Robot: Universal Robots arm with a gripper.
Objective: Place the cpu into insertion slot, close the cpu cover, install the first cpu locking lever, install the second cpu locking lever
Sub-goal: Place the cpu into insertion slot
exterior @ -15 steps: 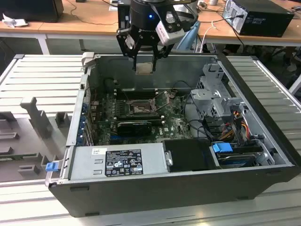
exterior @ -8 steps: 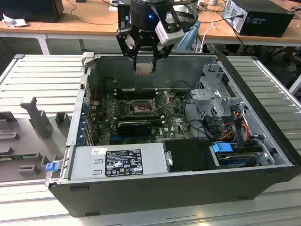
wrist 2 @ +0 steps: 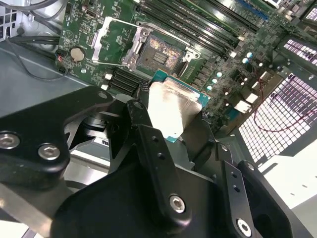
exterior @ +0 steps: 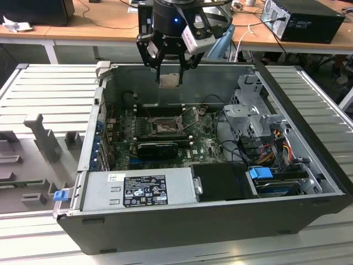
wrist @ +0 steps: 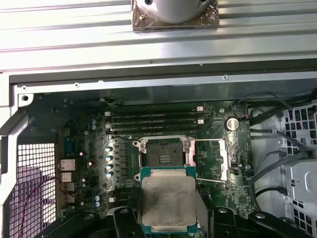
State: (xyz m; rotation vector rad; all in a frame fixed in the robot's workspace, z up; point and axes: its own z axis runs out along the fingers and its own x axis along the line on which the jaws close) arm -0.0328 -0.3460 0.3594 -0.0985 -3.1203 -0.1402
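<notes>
- Pincer (exterior: 169,72), black, clamped on small flat square silvery-beige cpu (exterior: 169,80), high over open black computer case (exterior: 220,221).
- Square dark insertion slot (exterior: 164,128) on green board: uncovered, well below cpu.
- Thin silver-grey metal cpu cover (wrist: 210,158) swung open beside slot.

Second wrist view: fingers (wrist 2: 153,148) cover the cpu (wrist 2: 173,104) near edge. Exterior view: insertion slot (exterior: 164,128) contacts too small to tell, arm (exterior: 171,11) cut off by top edge.

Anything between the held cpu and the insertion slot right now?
Nothing. In the first wrist view the cpu hangs clear of the open insertion slot, with bare air between them and the cpu cover swung aside.
</notes>
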